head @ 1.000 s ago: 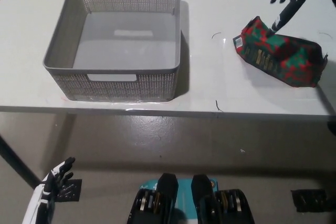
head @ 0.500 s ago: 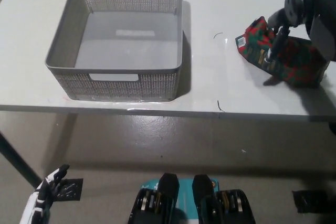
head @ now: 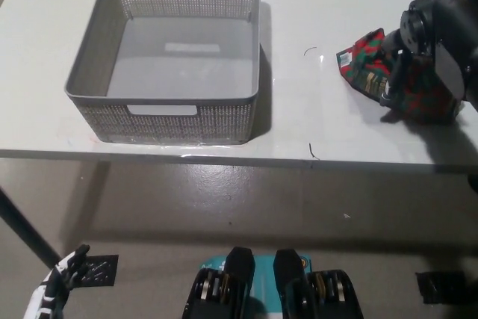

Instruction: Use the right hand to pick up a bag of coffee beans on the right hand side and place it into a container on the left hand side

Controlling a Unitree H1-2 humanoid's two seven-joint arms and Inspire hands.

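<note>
— Coffee bag [head: 370, 72] first: where is it lying?

— On the white table [head: 314, 125], over at my right side, flat on its side, red and green with a dark printed panel facing up. It sits in about the same spot as half a second ago, well apart from the grey mesh container [head: 168, 57] on my left.

— And your right hand?

— My black right hand [head: 426, 50] is now down over the bag, covering its middle and right part. A second ago it hovered above the bag's far end with fingers spread; half a second ago it had dropped closer, one finger reaching down onto the bag. Now it has sunk further and moved toward me, so more of the bag is hidden beneath it.

— Are you gripping it?

— I cannot tell. A dark finger [head: 394, 84] hangs down against the bag's near face, but the palm hides the rest, so whether I have closed on it is not visible. The bag still rests on the table.

— What about the container?

— Unchanged, upright, nothing inside it, near the table's front edge.

— Your left hand?

— My white left hand [head: 56, 289] hangs low at the bottom left, below table height, lower in the picture than before. It holds nothing, fingers slightly apart.
</note>
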